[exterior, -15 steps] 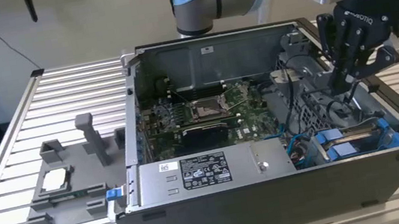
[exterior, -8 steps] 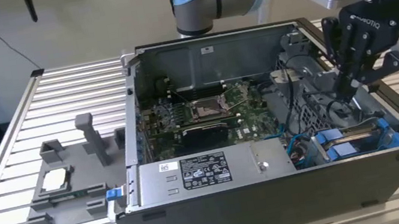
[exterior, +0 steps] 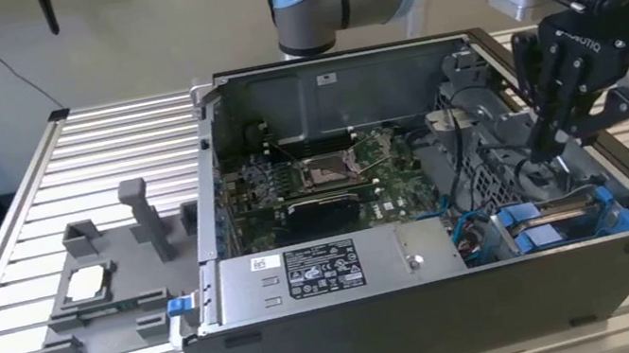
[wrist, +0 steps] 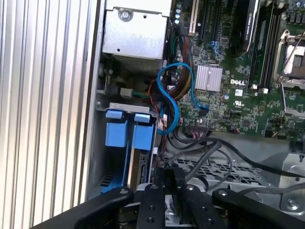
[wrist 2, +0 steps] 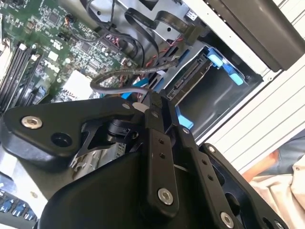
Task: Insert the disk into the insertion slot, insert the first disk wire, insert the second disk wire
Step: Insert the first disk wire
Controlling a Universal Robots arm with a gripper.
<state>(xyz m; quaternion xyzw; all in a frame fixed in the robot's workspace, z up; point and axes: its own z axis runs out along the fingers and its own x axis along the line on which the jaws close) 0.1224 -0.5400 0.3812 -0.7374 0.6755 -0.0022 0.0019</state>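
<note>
The disk (wrist 2: 189, 78) sits edge-on inside the insertion slot (wrist 2: 212, 102), a dark cage bay at the front corner of the open computer case (exterior: 442, 328). Its blue carrier frame (wrist: 116, 133) shows at the bay mouth, also seen as the blue carrier frame (exterior: 550, 228) in the exterior view. My gripper (exterior: 544, 148) hangs inside the case just above the perforated cage (wrist: 217, 167), behind the disk. In both wrist views the gripper (wrist 2: 153, 99) (wrist: 171, 172) is shut. A dark braided wire (wrist 2: 126, 74) and a blue wire (wrist: 169, 102) pass close by; I cannot tell whether either is pinched.
A grey power-supply box (exterior: 318, 272) fills the case's near side, with the green motherboard (exterior: 315, 181) behind it. A grey fixture with upright posts (exterior: 114, 277) stands on the slatted table (exterior: 18, 312) at the exterior view's left. Loose cables crowd the space around the cage.
</note>
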